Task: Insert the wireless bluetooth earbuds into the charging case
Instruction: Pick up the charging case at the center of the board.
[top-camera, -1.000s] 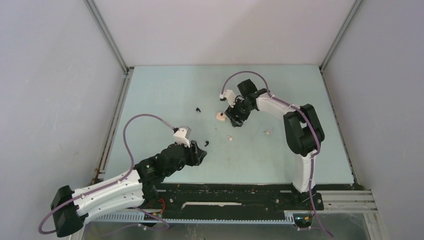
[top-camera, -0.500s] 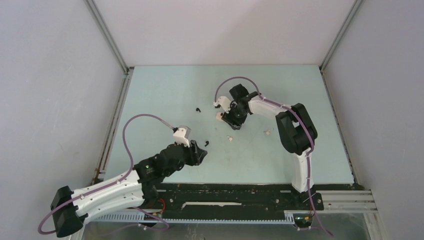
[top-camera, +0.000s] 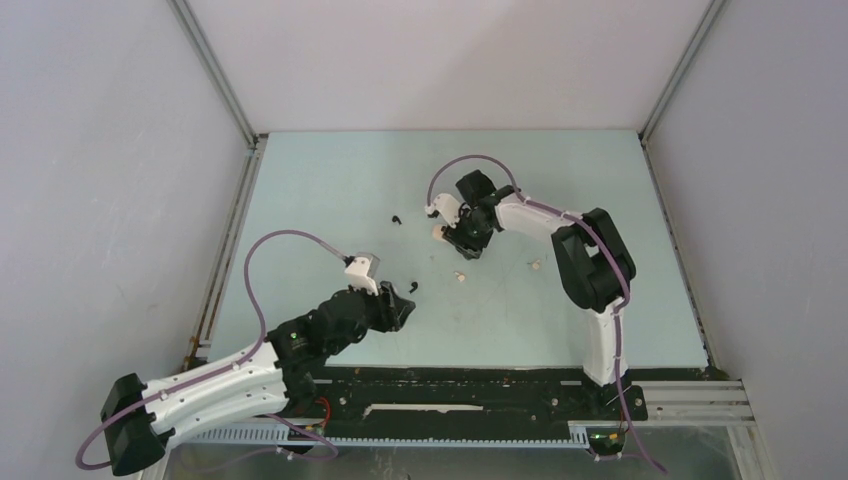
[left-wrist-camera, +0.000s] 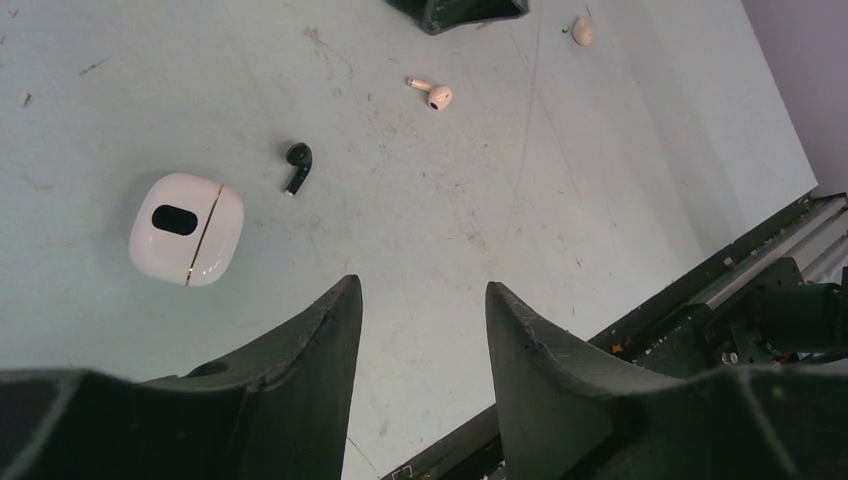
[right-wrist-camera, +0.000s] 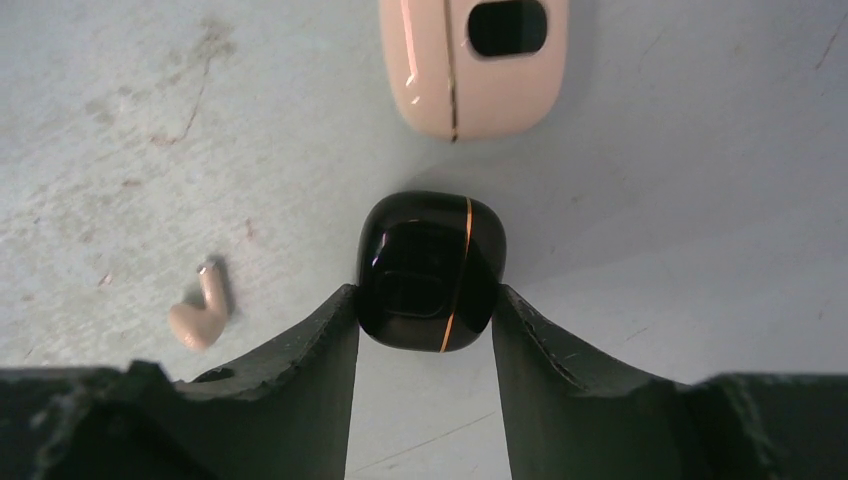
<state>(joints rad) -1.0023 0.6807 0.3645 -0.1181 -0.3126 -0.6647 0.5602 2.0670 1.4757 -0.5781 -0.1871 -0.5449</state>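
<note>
In the right wrist view my right gripper (right-wrist-camera: 424, 295) is shut on a black charging case (right-wrist-camera: 432, 265), one fingertip on each side. A pink case (right-wrist-camera: 475, 60) lies just beyond it and a beige-pink earbud (right-wrist-camera: 200, 318) to the left. From above, the right gripper (top-camera: 465, 243) sits beside the pink case (top-camera: 440, 233). My left gripper (left-wrist-camera: 422, 283) stands open and empty over the table. Ahead of it lie a white case (left-wrist-camera: 185, 228), a black earbud (left-wrist-camera: 298, 165) and a pale earbud (left-wrist-camera: 435, 95).
Another black earbud (top-camera: 397, 219) lies left of the pink case. A pale earbud (top-camera: 536, 265) rests right of the right gripper, and one more (top-camera: 459, 276) below it. The black base rail (top-camera: 480, 385) runs along the table's near edge.
The right arm has swung a little left and down toward the pink case, and its jaws have narrowed onto the black case. The left arm has barely moved.
</note>
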